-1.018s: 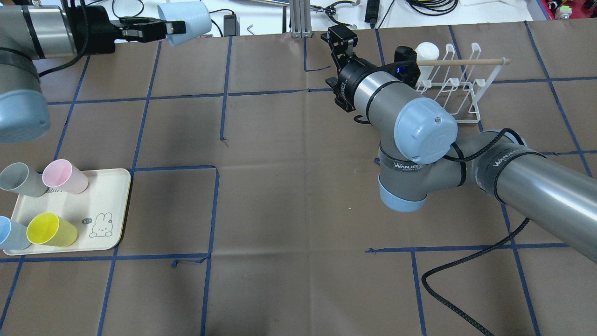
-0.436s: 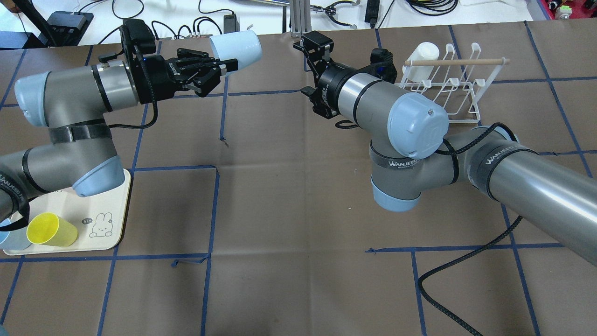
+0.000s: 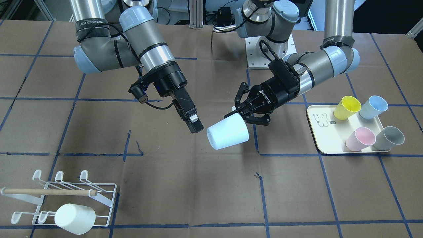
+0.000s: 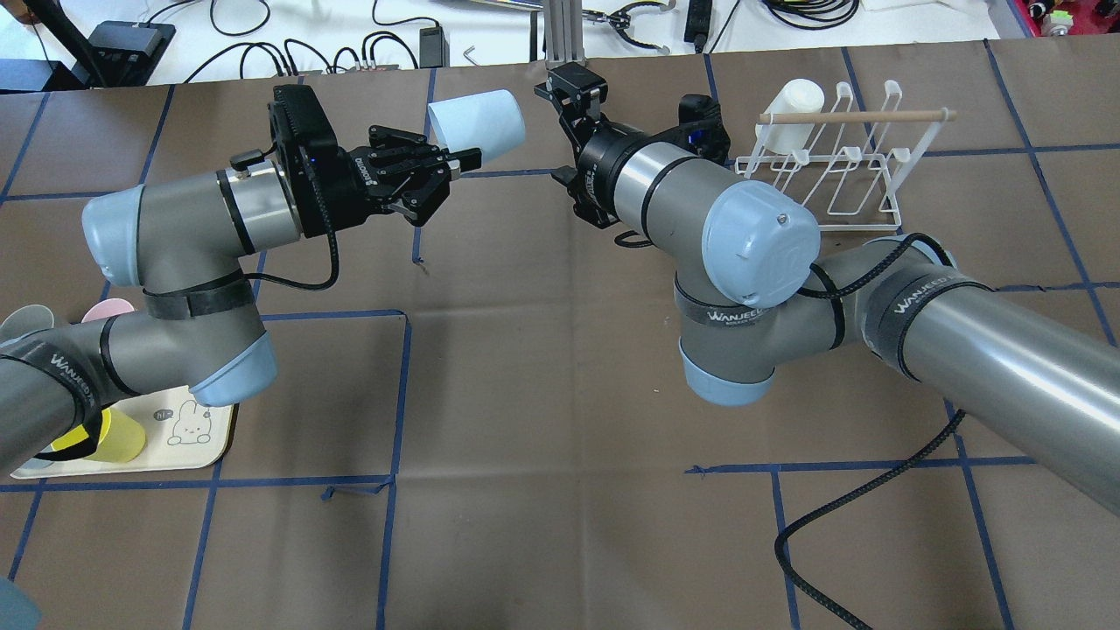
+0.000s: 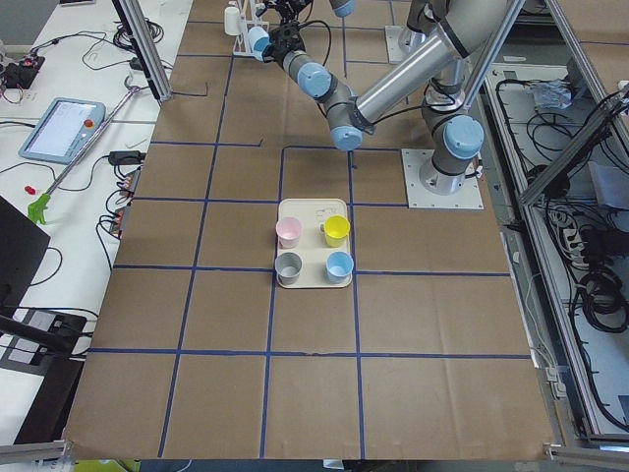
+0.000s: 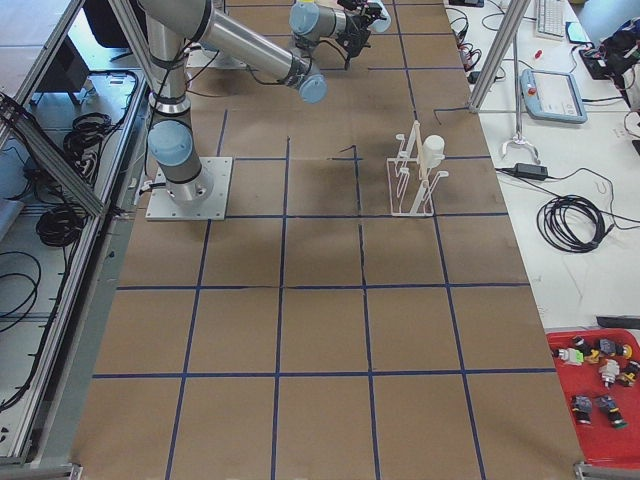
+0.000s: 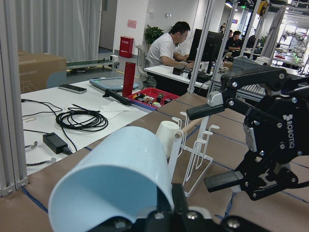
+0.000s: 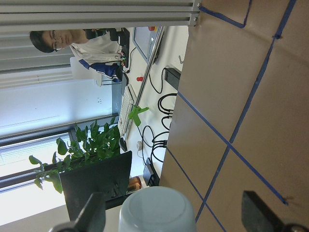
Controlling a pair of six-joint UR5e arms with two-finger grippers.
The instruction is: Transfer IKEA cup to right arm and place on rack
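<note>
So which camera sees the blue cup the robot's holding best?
The front-facing one. The pale blue cup shows whole there, pinched at the rim by the left gripper. Overhead shows it too, smaller. The left wrist camera crops it; the right wrist camera sees only its base. Side views show it tiny.

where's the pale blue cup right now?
Front-facing view, mid-table: the pale blue cup is held aloft by the left end effector, base toward the open right end effector.

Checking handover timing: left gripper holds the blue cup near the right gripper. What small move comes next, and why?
Probably ease the right gripper forward a little: its jaws are open, and the blue cup, held by the left gripper, points its base at them across a small gap.
</note>
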